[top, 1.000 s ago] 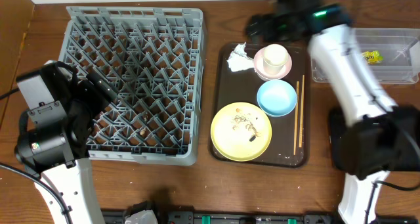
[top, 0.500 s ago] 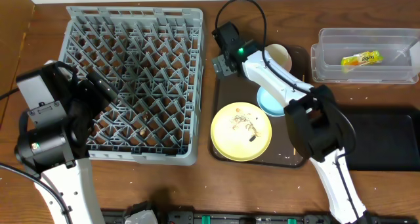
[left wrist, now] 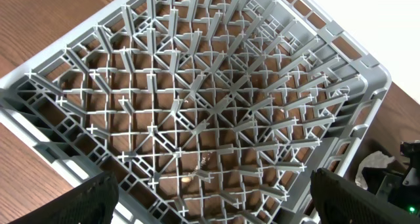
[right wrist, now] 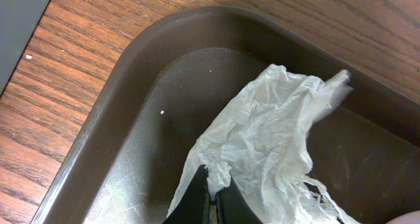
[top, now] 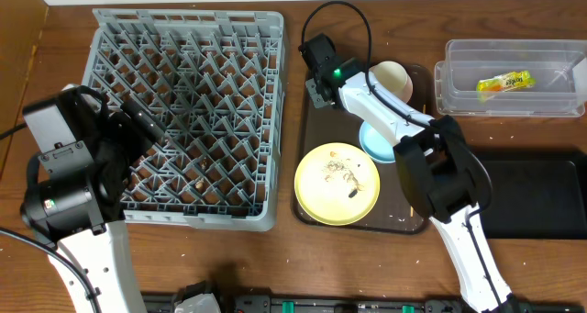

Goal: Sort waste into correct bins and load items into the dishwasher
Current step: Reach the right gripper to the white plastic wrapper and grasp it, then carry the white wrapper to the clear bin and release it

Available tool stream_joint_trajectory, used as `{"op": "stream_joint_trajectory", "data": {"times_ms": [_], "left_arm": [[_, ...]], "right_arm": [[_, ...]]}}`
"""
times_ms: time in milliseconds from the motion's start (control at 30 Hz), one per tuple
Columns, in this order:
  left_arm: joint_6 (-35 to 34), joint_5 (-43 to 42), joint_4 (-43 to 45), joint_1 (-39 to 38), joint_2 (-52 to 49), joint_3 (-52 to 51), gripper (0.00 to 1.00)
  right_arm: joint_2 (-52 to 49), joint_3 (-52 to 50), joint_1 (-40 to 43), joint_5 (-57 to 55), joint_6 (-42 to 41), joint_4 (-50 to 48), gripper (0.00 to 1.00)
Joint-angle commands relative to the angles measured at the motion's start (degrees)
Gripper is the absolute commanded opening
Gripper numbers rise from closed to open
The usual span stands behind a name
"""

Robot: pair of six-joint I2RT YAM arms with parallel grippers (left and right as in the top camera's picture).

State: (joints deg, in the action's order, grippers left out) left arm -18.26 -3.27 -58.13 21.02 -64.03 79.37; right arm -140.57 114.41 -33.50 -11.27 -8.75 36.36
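Left claw (left wrist: 220, 207): fingers spread wide, angled downward. Right arm (top: 394, 120): extended forward and leftward from its base. Right claw (right wrist: 211, 196): fingers closed together, pinching the crumpled white paper napkin (right wrist: 269, 132) at its near edge.

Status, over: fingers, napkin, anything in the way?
Left fingers open above rack. Right fingers shut on napkin in tray corner. Nothing lying on it.

White arms (top: 383, 108), black joints (top: 62, 183), dark right gripper (right wrist: 211, 194), green indicator light (top: 337, 72).

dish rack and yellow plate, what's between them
Only bare table and the brown tray's rim separate dish rack and yellow plate, seen overhead.
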Motion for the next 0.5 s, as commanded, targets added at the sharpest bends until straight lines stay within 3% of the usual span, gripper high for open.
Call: {"op": "stream_joint_trajectory", "data": {"times_ms": [0, 267, 467], "left_arm": [[-0.70, -0.17, -0.13, 0.31, -0.07, 0.26, 0.95], [-0.72, -0.17, -0.13, 0.31, -0.07, 0.26, 0.94], [-0.70, -0.17, -0.13, 0.31, -0.07, 0.26, 0.95]], "right_arm": [[0.74, 0.31, 0.04, -0.66, -2.71, 0.20, 0.01], [17.29, 0.35, 2.23, -6.27, -16.79, -0.66, 0.01], [25.03, 0.35, 11.28, -14.97, -28.94, 5.99, 0.01]]}}
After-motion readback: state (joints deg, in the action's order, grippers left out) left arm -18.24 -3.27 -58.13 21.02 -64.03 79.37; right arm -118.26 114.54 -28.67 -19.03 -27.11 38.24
